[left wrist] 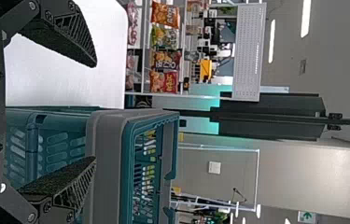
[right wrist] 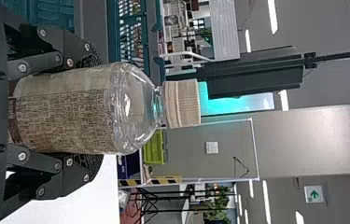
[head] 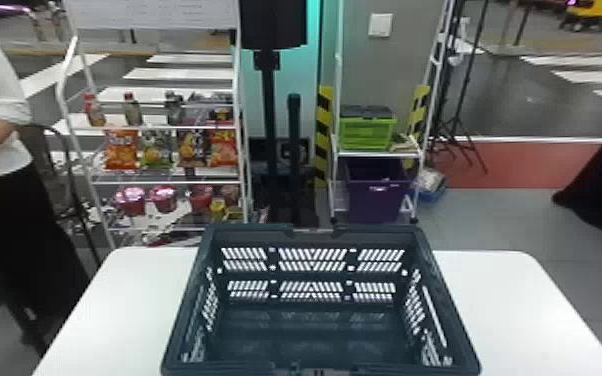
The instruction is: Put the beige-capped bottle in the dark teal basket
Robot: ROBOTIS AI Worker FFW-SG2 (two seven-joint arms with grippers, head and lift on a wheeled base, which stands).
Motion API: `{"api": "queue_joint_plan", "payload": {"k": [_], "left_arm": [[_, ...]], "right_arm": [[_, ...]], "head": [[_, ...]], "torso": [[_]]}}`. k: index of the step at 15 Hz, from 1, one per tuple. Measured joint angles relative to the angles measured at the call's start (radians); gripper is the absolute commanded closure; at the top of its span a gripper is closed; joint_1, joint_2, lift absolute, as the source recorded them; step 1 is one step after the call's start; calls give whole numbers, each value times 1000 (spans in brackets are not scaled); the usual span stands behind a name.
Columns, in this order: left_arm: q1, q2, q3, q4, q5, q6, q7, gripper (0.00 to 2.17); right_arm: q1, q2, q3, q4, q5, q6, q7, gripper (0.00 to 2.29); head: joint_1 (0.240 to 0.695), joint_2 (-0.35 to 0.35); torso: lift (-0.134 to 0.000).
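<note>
1. Well, the right gripper (right wrist: 91,109) pinches the bottle (right wrist: 133,109), one finger on each side, held apart by how fat it is.
2. The bottle is upright, outside the basket (head: 250,231) and near it, with its beige cap (right wrist: 182,103) on top.
3. Its tan label (right wrist: 65,114) has rows of tiny dark writing.
4. The left gripper (left wrist: 93,112) has its fingers spread wide, with a bare gap between, near the basket.
5. The basket sits on the white table (head: 505,300).
</note>
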Motion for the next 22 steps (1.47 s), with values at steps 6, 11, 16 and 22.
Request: {"api": "queue_joint_plan", "payload": {"k": [6, 11, 16, 22], "left_arm": [[-6, 0, 0, -4, 2, 14, 2, 184], [-12, 2, 0, -2, 4, 17, 2, 184], [-15, 5, 0, 0, 6, 17, -2, 184], [0, 6, 2, 7, 5, -14, -5, 184]], "right_arm": [[-7, 0, 0, 8, -2, 1, 0, 2243], [-2, 0, 0, -29, -2, 7, -1, 2243], [-31, -3, -10, -227, -2, 200, -1, 2243], [-282, -8, -2, -420, 16, 811, -12, 2243]], "head": [[499, 0], [499, 0], [499, 0], [499, 0]], "torso": [[0], [0], [0], [0]]}}
